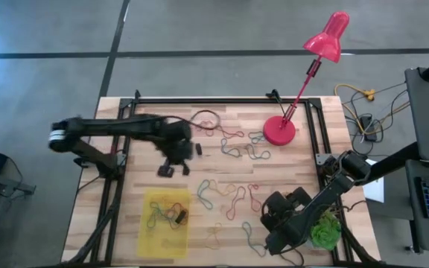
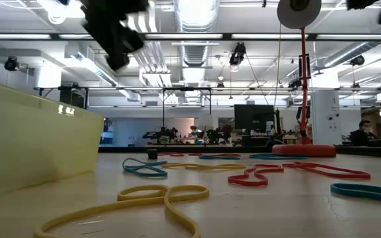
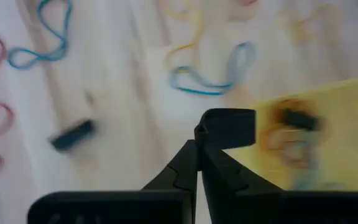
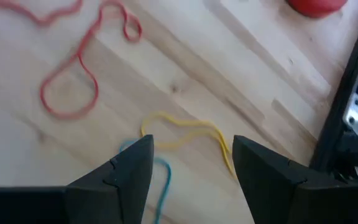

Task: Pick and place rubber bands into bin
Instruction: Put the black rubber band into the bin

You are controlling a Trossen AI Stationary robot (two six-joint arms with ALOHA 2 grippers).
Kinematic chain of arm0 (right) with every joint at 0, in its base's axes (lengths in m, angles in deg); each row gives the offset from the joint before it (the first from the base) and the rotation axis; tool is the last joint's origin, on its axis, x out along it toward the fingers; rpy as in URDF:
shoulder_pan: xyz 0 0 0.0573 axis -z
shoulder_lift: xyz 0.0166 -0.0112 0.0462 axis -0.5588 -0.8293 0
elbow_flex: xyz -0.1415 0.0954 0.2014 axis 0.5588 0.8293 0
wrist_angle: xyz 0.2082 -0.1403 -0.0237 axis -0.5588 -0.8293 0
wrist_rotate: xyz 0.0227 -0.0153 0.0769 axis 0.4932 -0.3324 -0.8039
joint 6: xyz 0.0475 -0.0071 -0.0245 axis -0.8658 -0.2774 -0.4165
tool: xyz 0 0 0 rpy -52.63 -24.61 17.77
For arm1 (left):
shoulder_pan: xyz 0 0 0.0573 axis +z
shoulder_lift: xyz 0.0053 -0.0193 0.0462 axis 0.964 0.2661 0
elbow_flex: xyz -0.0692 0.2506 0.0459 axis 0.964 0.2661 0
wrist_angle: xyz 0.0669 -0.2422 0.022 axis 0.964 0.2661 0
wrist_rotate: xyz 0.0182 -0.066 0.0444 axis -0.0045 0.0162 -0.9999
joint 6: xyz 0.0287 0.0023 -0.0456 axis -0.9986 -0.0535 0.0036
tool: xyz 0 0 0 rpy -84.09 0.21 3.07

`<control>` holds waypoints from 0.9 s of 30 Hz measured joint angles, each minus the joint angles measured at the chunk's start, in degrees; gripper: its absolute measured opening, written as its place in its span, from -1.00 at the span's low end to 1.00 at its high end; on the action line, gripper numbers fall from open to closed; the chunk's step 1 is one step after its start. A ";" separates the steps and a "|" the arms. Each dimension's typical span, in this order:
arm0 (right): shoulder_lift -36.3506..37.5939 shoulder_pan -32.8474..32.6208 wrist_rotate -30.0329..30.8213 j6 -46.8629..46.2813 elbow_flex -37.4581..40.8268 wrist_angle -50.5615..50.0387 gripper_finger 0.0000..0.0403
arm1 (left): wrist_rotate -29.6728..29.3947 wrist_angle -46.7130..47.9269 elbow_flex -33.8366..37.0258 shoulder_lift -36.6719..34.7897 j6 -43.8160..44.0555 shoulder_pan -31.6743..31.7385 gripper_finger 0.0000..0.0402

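Yellow rubber bands [image 2: 157, 198] sprawled nearest, beside the bin [image 1: 166, 223] at the table's front left, while above it the left gripper [image 1: 174, 168] hung pinched together and the right gripper [image 1: 274, 216] waited spread apart; no lettering was legible.

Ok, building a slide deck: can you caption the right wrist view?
Open right gripper poised over a yellow rubber band on the wooden table, red band beyond.
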 joint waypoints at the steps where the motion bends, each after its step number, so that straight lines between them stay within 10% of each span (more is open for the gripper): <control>1: -0.02 0.33 0.97 0.05 0.14 0.18 0.02 | 0.45 1.20 0.40 -2.17 3.56 -1.72 -1.00; 14: -0.02 10.27 5.12 19.47 0.54 12.57 0.02 | -1.56 -4.99 17.06 -12.34 45.51 -35.52 -1.00; 27: -0.02 14.26 0.85 31.34 -1.32 19.17 0.02 | -4.57 -12.71 25.61 -12.16 59.53 -40.48 -0.49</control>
